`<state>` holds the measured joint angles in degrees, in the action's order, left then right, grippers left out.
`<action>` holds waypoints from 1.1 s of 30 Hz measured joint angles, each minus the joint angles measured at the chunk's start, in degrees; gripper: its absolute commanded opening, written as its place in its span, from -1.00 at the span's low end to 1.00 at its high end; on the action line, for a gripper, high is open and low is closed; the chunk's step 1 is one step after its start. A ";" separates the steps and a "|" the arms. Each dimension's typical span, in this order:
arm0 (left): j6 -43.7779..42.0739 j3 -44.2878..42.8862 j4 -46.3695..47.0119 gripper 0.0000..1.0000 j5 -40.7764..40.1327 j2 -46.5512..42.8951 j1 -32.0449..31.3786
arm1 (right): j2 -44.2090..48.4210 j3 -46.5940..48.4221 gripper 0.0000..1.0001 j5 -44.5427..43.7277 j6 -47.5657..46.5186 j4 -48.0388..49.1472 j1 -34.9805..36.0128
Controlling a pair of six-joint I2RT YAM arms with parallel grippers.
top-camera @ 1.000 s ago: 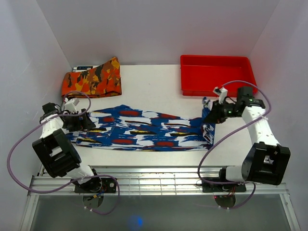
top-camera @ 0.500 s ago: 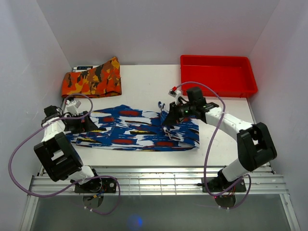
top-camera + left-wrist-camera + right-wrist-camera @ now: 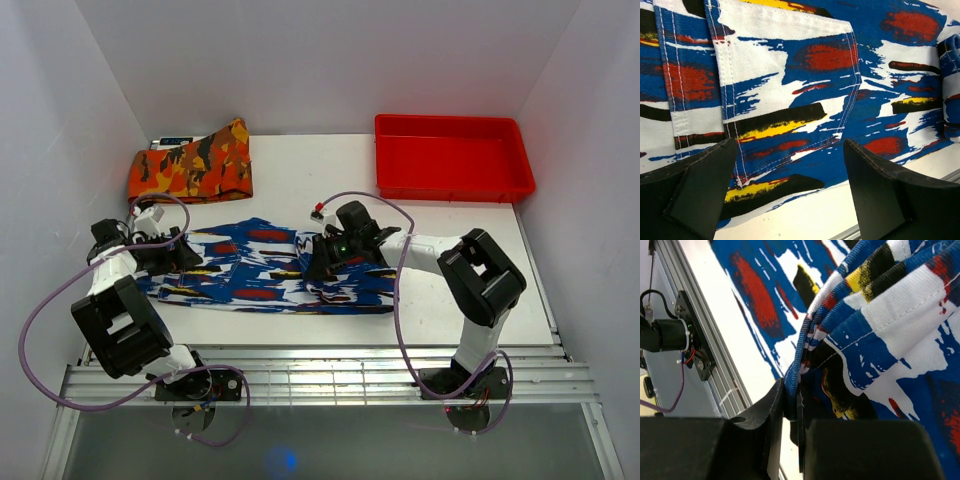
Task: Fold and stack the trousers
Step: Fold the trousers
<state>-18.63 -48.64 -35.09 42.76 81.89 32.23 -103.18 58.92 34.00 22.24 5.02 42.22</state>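
The trousers [image 3: 250,272], blue and white print with red patches, lie flat across the middle of the table. Their right leg end is folded leftward over the rest. My right gripper [image 3: 318,262] is shut on the hem of that end and holds it above the trousers' middle; the pinched hem [image 3: 799,371] shows in the right wrist view. My left gripper [image 3: 178,258] is open and sits low over the waist end at the left. The left wrist view shows a back pocket [image 3: 790,75] between its fingers [image 3: 880,195].
A folded orange camouflage garment [image 3: 192,168] lies at the back left. A red tray [image 3: 452,156] stands at the back right. The metal rail [image 3: 320,378] runs along the table's near edge.
My right gripper has carried the trousers' leg end leftward from the table's right side to over the middle, folding the legs over. The left arm has stayed put.
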 measured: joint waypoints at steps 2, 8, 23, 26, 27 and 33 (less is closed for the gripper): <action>0.17 0.02 0.37 0.96 -0.09 0.00 -0.07 | -1.22 0.57 -0.84 -0.39 1.27 0.61 0.31; 0.31 0.13 0.90 0.96 -0.11 0.00 -0.09 | -1.86 1.18 -0.84 -2.23 3.80 3.08 1.70; -1.05 0.31 0.68 0.96 7.26 -7.56 -1.05 | -6.69 8.50 0.31 0.15 0.35 1.57 5.55; -0.37 0.31 0.81 0.96 9.57 -11.47 -5.75 | -3.43 8.81 0.40 2.62 -3.74 -1.86 4.81; 0.70 0.31 1.05 0.96 9.73 -12.15 -8.31 | -1.60 8.83 0.42 3.72 -5.55 -3.45 4.07; 10.49 2.23 7.02 0.73 9.97 -11.08 -23.71 | 9.27 10.58 0.40 7.63 -14.84 -13.18 -9.64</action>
<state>-8.14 -46.41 -28.08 52.73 70.81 8.51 -93.91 69.49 41.63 7.40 -8.16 32.58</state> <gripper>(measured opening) 0.896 0.700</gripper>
